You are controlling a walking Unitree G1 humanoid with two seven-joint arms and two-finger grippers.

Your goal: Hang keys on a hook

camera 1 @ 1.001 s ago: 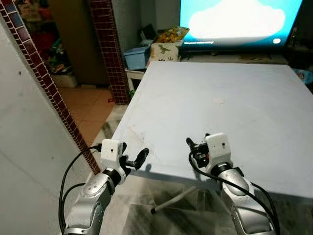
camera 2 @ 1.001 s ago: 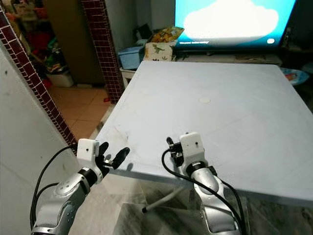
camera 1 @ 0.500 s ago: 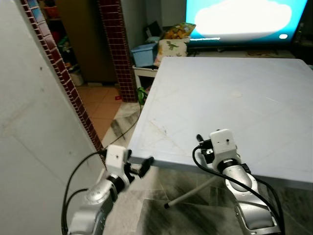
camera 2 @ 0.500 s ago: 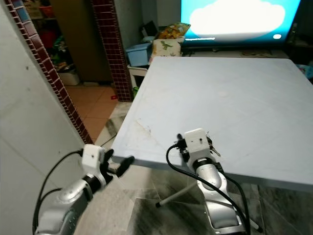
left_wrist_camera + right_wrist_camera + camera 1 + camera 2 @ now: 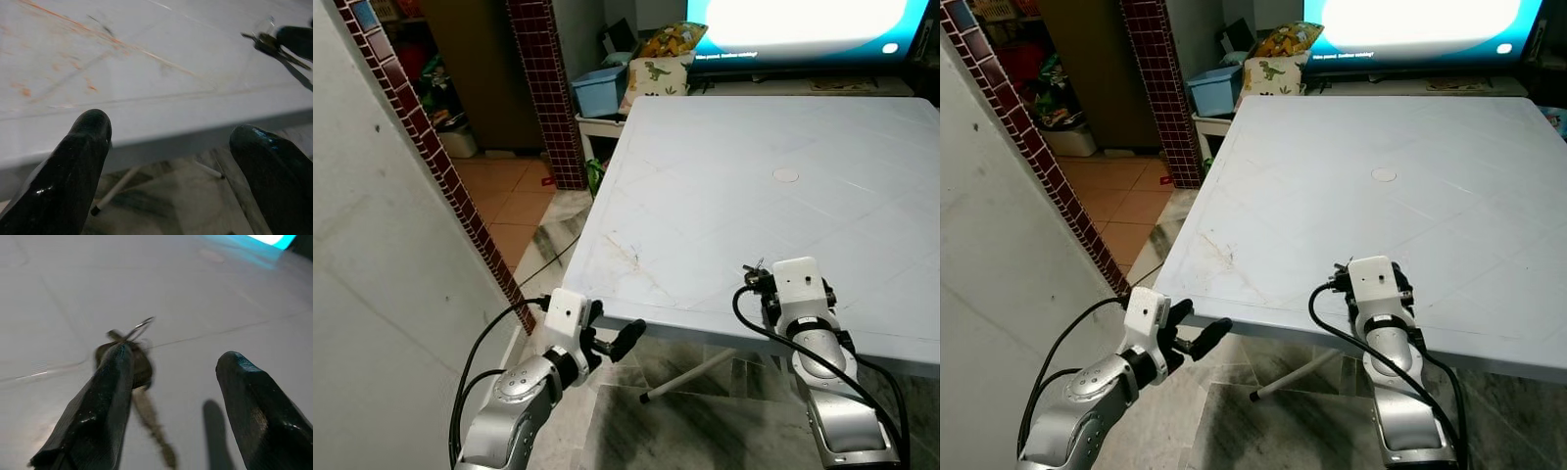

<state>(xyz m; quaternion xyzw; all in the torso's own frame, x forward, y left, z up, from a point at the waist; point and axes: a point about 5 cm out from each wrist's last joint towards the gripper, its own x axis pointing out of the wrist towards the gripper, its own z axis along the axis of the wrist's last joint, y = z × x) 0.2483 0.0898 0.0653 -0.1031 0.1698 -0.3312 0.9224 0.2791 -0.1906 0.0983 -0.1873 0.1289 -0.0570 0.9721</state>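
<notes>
Right wrist view is showing the keys lying blurred on the white table, touching 1 black finger of the right gripper, whose 2 fingers are standing wide apart and gripping nothing. From the head camera, the right gripper is hovering over the table's near edge. The left gripper is hanging just beyond that edge near the corner, its fingers spread apart and empty, above the marble floor.
</notes>
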